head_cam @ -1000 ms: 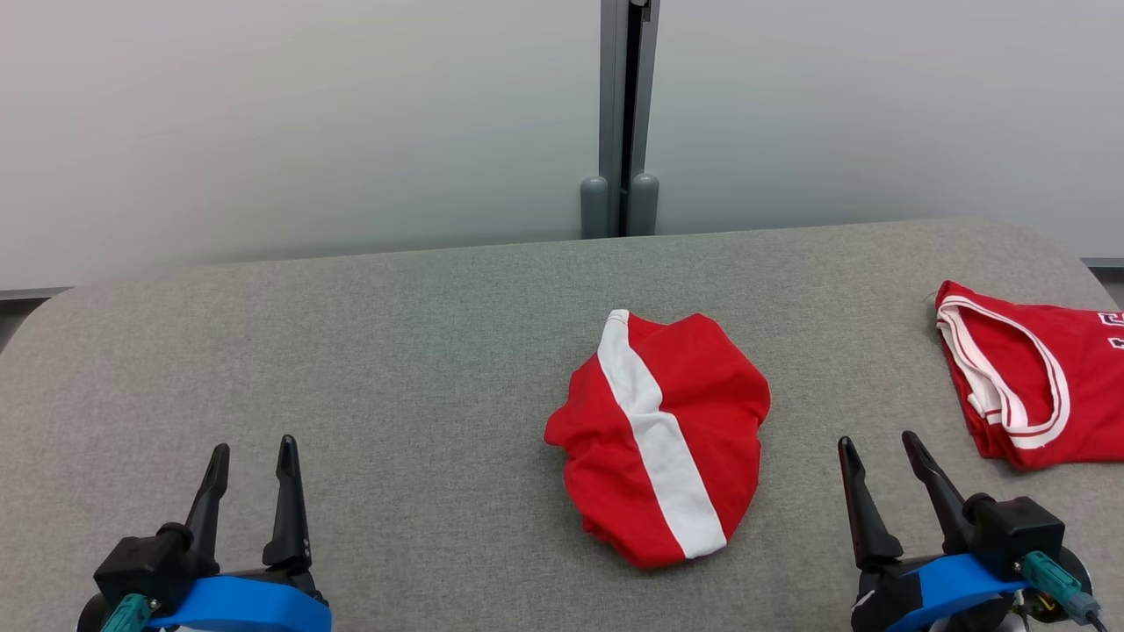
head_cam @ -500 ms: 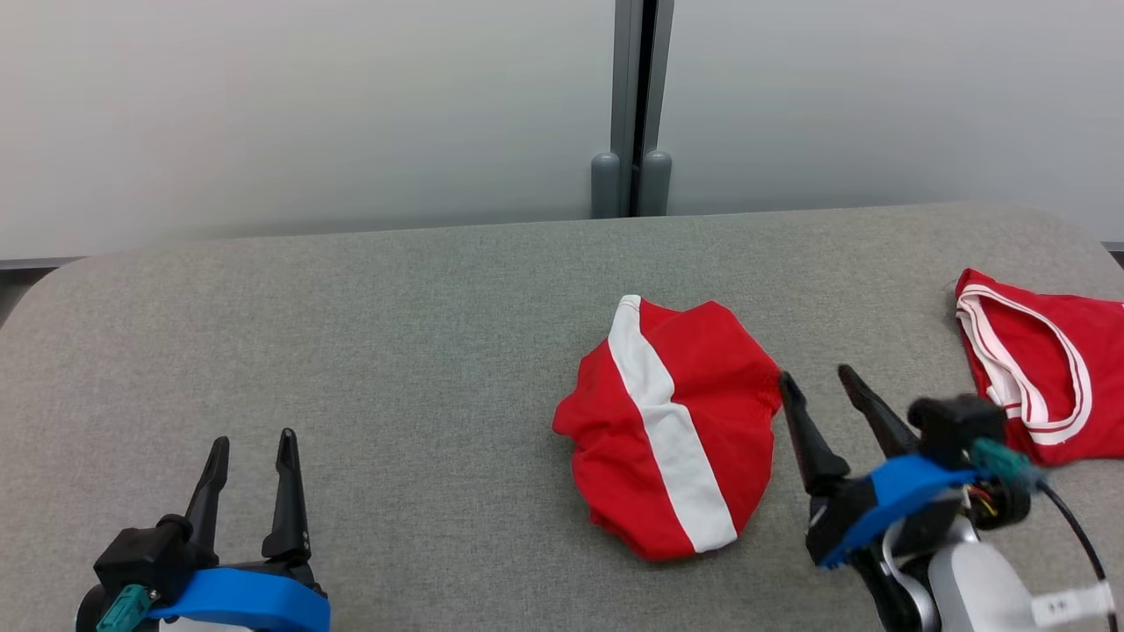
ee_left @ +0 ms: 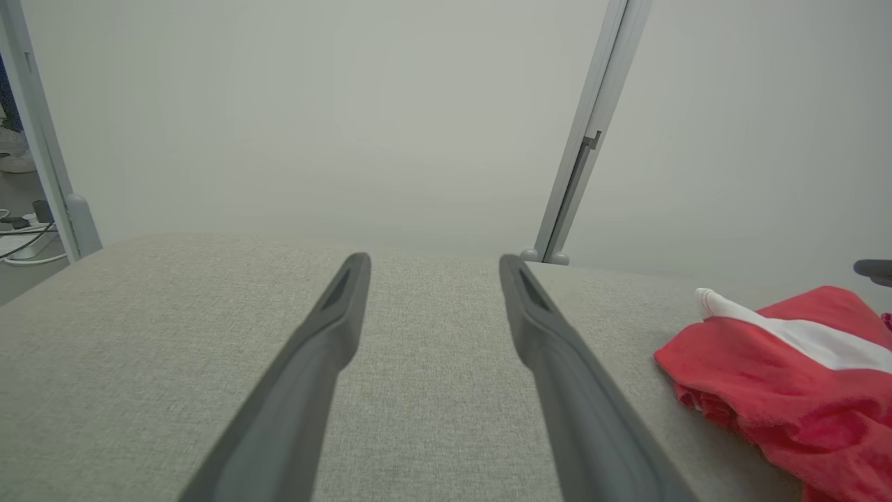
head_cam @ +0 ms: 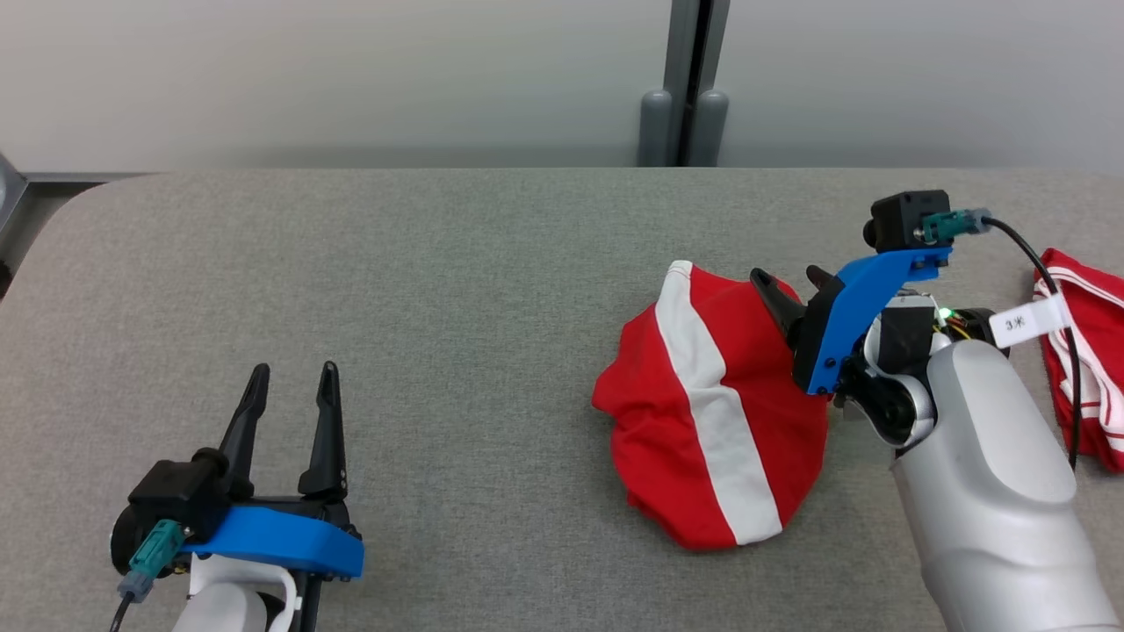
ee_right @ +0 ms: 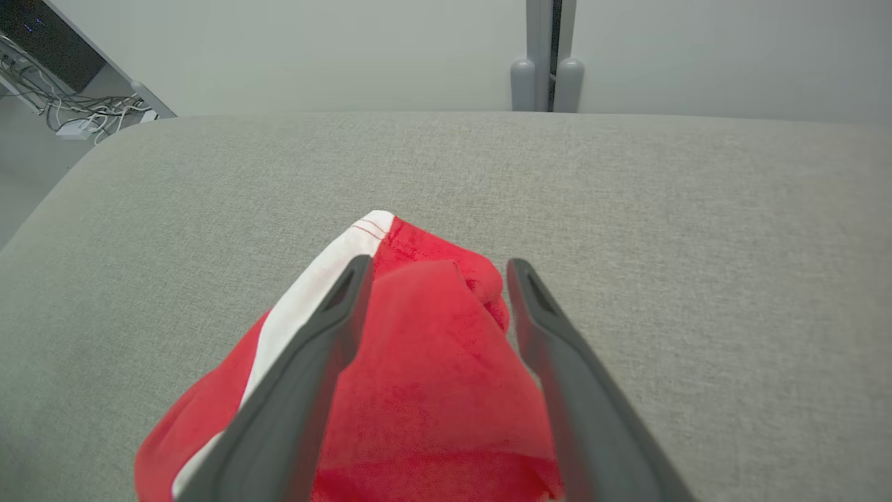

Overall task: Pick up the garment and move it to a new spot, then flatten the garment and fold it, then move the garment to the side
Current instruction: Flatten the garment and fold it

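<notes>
Right gripper (head_cam: 788,279) has come forward over the last second, from the robot's side of the garment (head_cam: 654,439) up to the garment's far right edge. The head camera shifted too, and the garment lies crumpled as before on the grey table (head_cam: 439,290), red with one white stripe. The head view shows both arms at once. The right forearm (head_cam: 983,456) rises from the lower right, just right of the garment, wrist bent so the fingers point up and to the left over the cloth. A second red garment (head_cam: 1093,395) with white trim lies well to the right of the garment, partly behind that arm. The right wrist view gives what the head view hides: the right gripper (ee_right: 439,268) has its fingers apart, one on each side of a raised red fold of the garment (ee_right: 432,376), nothing clamped, contact cannot be told. It also shows cables (ee_right: 90,111) off the table, far left of the garment. The left gripper (head_cam: 294,373) sits well left of the garment and nearer the robot, fingers apart and pointing away. In the left wrist view the left gripper (ee_left: 433,261) is over bare table, the garment (ee_left: 766,369) off to its right, a grey post (ee_left: 585,139) beyond it.
</notes>
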Controlling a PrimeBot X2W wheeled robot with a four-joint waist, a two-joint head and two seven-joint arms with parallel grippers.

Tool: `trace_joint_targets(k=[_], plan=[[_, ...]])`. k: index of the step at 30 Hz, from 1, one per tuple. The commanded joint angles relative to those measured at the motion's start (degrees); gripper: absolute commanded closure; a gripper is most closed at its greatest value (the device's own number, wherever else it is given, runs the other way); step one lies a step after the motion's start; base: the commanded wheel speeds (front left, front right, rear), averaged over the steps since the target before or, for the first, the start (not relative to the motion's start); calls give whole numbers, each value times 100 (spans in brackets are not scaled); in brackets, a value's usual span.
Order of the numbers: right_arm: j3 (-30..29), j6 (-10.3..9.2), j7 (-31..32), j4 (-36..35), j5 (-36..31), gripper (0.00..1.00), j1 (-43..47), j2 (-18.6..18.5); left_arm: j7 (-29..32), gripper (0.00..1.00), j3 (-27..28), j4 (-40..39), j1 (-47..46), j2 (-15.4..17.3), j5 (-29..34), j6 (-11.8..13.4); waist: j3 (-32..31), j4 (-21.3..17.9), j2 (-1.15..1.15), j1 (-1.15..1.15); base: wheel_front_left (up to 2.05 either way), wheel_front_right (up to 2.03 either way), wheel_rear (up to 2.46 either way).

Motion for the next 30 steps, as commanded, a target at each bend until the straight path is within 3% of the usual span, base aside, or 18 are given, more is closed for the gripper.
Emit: trace_joint_targets(k=[1,9,13,14,15,16,24,30], plan=[[-28,0,93,184,-54,0,-186,1,-23,0,-32,17,-105,-28,34,-28,112,125,0,-1,0,0,0],[-229,0,515,1385,-583,0,-713,-30,-24,0,-147,142,-321,-114,101,-119,233,396,0,-1,0,0,0],[-96,0,752,1791,-332,0,-617,-15,-24,0,-157,206,-343,-155,105,-150,182,438,0,-1,0,0,0],[24,0,816,1843,-280,27,-578,-8,-24,0,-151,219,-332,-160,102,-156,165,440,0,-1,0,0,0],[119,0,871,1874,-153,76,-541,-7,-24,0,-140,234,-318,-163,102,-162,146,436,0,-1,0,0,0],[240,0,926,1865,-12,100,-504,-5,-24,0,-128,243,-298,-168,103,-160,119,430,0,-1,0,0,0],[1015,0,688,1004,1203,100,-321,-3,-24,0,-4,270,-99,-187,65,-179,-154,326,0,-1,0,0,0],[1497,1,79,70,2352,100,-463,-2,-24,0,14,242,-16,-229,63,-195,-267,290,0,-1,0,0,0]])
